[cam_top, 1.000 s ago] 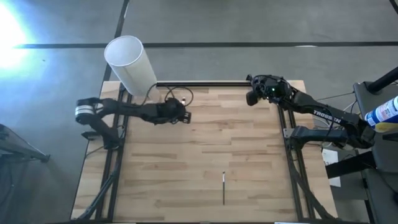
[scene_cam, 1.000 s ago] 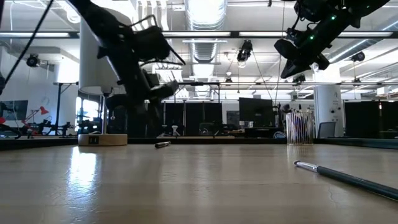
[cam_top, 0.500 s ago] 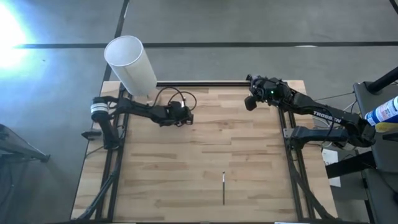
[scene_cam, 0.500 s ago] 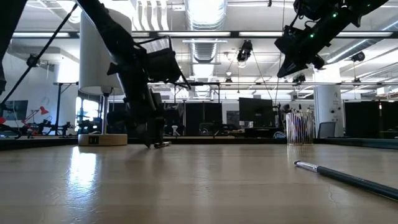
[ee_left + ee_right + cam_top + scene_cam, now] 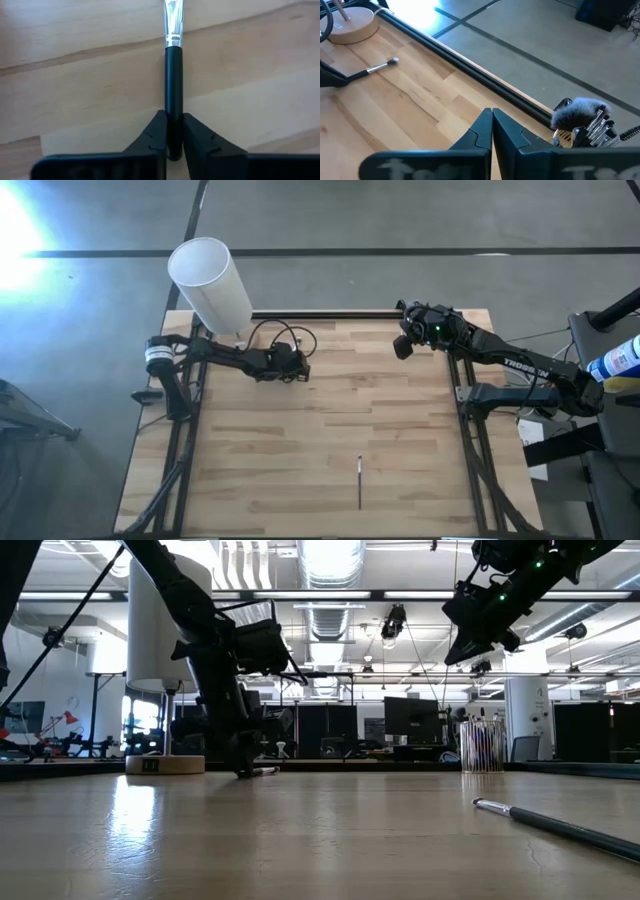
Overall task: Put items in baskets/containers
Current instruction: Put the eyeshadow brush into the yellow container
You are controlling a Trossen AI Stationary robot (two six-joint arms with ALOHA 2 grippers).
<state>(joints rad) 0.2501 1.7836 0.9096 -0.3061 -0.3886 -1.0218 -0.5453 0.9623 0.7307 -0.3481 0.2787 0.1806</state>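
Wood table (image 5: 330, 420): the left gripper (image 5: 170, 131) pinches one brush (image 5: 173, 95) lying flat. Right gripper (image 5: 492, 121) hangs up high, fingers closed, empty. The cup (image 5: 580, 132) at the far edge holds brushes. Another brush (image 5: 360, 482) waits near the front. Two seem left.

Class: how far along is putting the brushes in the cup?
Done: several brushes stand in the cup. In hand: the left gripper is shut on a brush lying on the table. Left: that one and another brush near the front edge. The right gripper waits above.
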